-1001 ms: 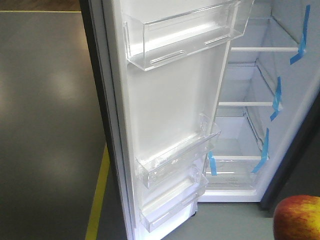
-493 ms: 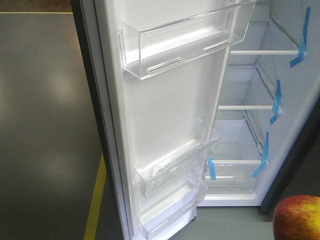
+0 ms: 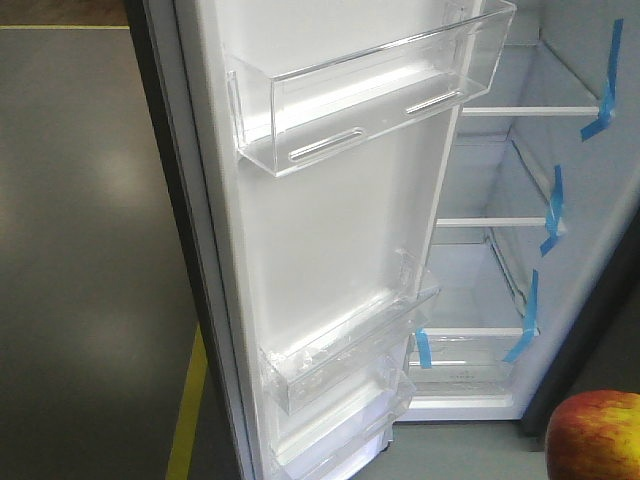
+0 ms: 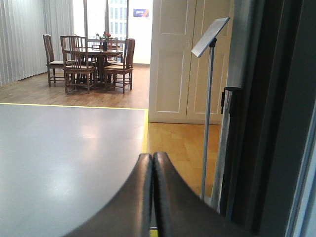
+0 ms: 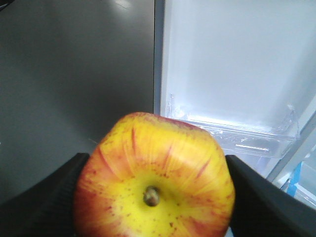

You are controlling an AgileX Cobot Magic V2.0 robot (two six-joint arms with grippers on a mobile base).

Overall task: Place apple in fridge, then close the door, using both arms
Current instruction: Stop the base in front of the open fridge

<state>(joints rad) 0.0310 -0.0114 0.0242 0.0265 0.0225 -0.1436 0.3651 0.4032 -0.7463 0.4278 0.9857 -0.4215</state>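
Observation:
The red and yellow apple (image 5: 154, 177) fills the lower right wrist view, and my right gripper (image 5: 154, 190) is shut on it, one black finger pressed to each side. It also shows at the bottom right corner of the front view as the apple (image 3: 595, 436), below the open fridge (image 3: 520, 250). The fridge's white shelves carry blue tape strips. The door (image 3: 330, 240) stands wide open, its white lining and clear bins facing me. My left gripper (image 4: 152, 157) is shut on nothing, close beside the door's dark edge (image 4: 276, 113).
A grey floor (image 3: 90, 250) with a yellow line (image 3: 185, 410) lies left of the door. In the left wrist view a thin metal stand (image 4: 210, 98) rises near the door, with white cupboard doors (image 4: 185, 59) and a dining table with chairs (image 4: 91, 59) farther off.
The door and fridge have slid a little lower and left in the front view, the door looming larger. The apple stays in the same corner.

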